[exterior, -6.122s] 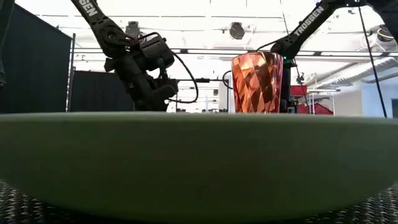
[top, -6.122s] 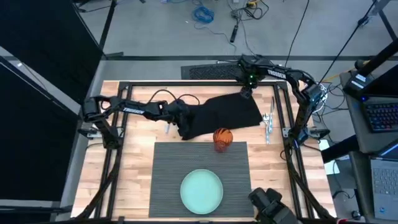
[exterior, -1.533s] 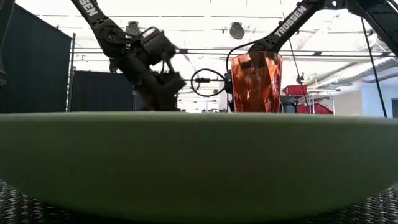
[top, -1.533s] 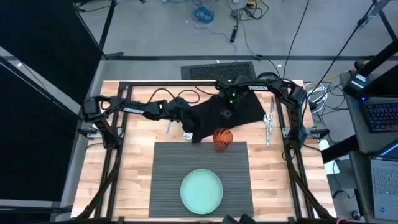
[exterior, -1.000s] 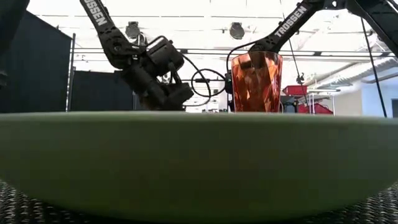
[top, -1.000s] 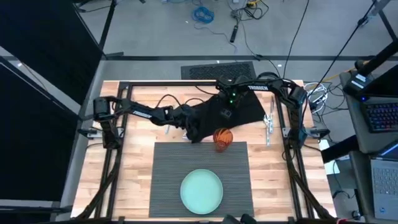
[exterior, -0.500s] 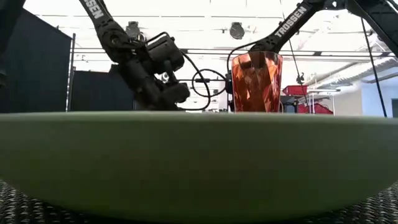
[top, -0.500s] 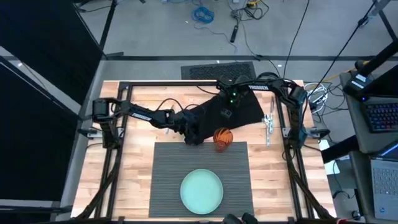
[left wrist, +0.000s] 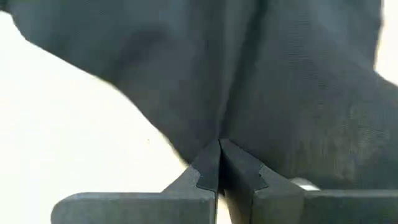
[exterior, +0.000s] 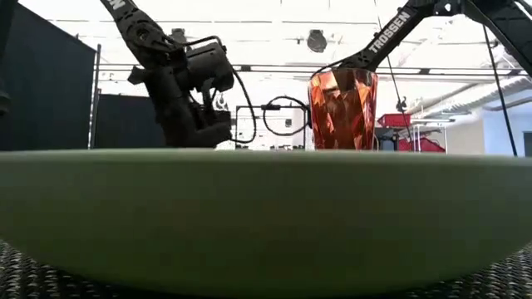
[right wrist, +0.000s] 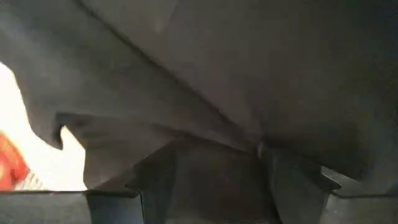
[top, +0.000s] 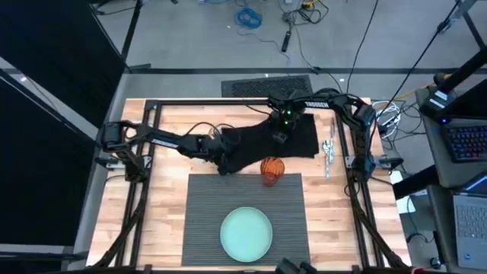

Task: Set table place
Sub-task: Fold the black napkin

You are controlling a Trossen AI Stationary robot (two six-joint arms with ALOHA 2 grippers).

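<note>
Between the left gripper's (left wrist: 219, 163) pressed-together fingers (left wrist: 205, 169) I see a fold of the black napkin (top: 266, 138) pinched, while the right gripper (top: 281, 135) sits on the cloth's far part, its fingers (right wrist: 155, 177) set apart with fabric draped over them. Compared with half a second ago, I find the left arm drawn back toward its own side and the napkin's right edge squarer. The ribbed placemat (top: 245, 199) lies nearer the front edge than both grippers, carrying the green plate (top: 246, 233) and, at its far edge, the orange cup (top: 272, 169).
</note>
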